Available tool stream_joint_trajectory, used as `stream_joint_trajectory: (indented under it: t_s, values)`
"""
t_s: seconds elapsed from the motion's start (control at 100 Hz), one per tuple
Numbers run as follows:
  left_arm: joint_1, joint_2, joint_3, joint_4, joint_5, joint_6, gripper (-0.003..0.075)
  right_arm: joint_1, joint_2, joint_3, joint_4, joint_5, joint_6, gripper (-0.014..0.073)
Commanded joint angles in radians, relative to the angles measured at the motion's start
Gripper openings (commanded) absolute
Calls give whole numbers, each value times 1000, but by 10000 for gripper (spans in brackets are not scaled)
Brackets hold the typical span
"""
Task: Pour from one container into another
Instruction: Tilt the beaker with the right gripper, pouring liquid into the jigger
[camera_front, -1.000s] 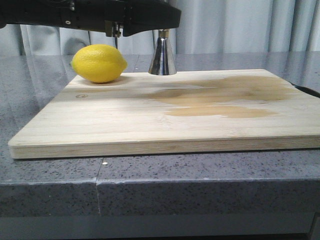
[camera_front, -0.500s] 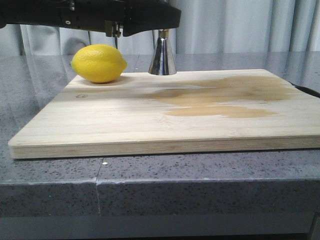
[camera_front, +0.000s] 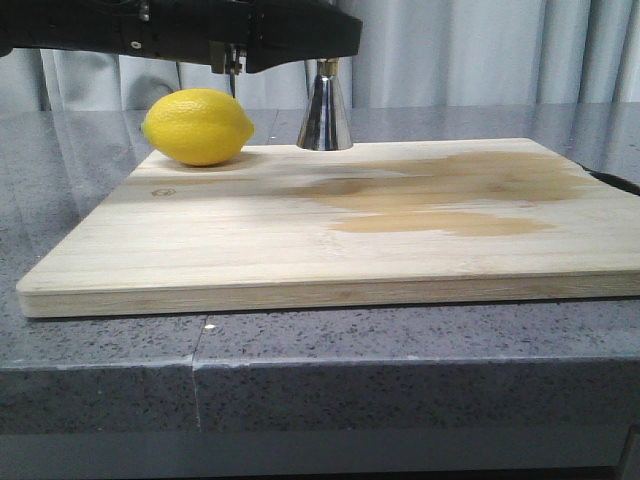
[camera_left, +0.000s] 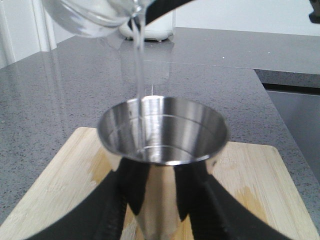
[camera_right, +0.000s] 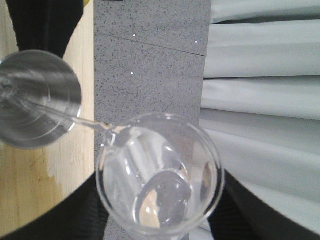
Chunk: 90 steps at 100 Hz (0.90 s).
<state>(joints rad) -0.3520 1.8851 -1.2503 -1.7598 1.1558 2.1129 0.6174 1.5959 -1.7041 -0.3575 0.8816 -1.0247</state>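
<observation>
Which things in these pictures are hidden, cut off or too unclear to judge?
- Front view: the jigger shows only its lower cone; a dark arm hides the top, and the beaker is not in view.
- Left wrist view: the beaker is cut by the picture's edge; the jigger's lower part is cut off too.
- Right wrist view: dark fingers sit beside the beaker, mostly hidden, so their grip is unclear.
- Liquid level in the jigger: glare hides it.

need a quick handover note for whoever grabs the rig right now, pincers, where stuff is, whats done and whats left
Left pincer: shut on the steel jigger, upright just above the cutting board beside the lemon.
Right pincer: fingers out of view, carrying the tilted glass beaker above the jigger.
Done: pour under way, a thin stream runs from the beaker's lip into the jigger's cup.
Left: finish pouring, tip the beaker back upright, set both down, release both.
</observation>
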Motion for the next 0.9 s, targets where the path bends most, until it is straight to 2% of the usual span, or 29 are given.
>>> stream_joint_trajectory:
  t_s: [0.0,0.89]
  values:
    - [-1,-60,-32,-76,58,-7,207,1,-42,-35,-33,-64,-34,338]
    - [-1,-60,-32,-76,58,-7,207,1,-42,-35,-33,-88,-135,338]
